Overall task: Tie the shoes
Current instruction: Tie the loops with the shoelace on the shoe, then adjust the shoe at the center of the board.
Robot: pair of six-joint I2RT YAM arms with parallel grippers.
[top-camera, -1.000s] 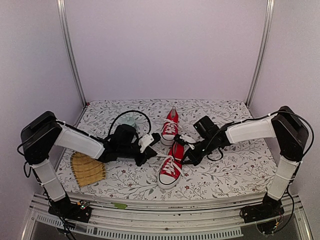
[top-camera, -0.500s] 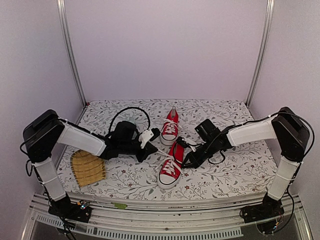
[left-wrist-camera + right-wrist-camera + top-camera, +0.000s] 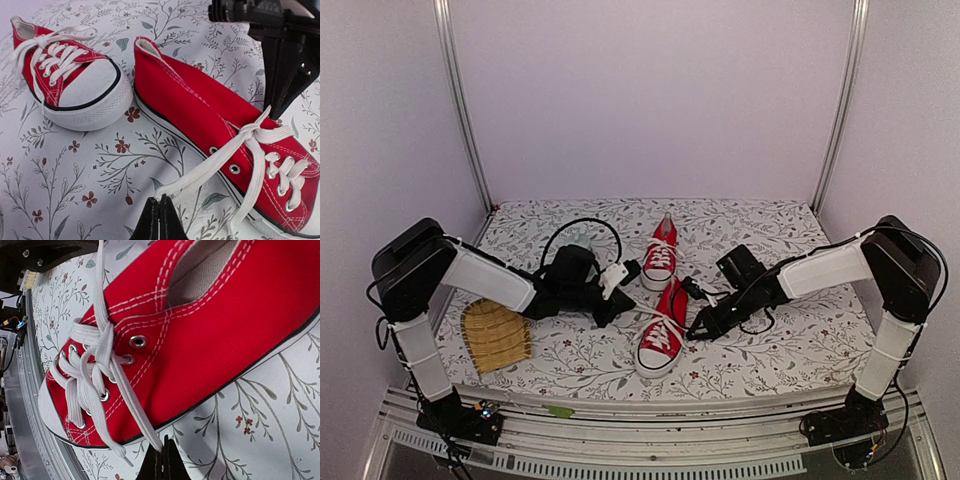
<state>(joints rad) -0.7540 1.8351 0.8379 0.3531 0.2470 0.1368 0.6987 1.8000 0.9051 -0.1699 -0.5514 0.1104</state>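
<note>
Two small red canvas sneakers with white rubber toe caps lie mid-table on the flower-printed cloth (image 3: 770,350), toes toward the arm bases, the far sneaker (image 3: 660,258) just behind the near sneaker (image 3: 660,338). The near one's white laces (image 3: 250,135) are tied in a bow above the eyelets. The left gripper (image 3: 159,220) is pinched tight on one loop of the bow, and the right gripper (image 3: 162,465) is pinched tight on the other. A woven yellow mat (image 3: 495,338) lies by the left arm.
</note>
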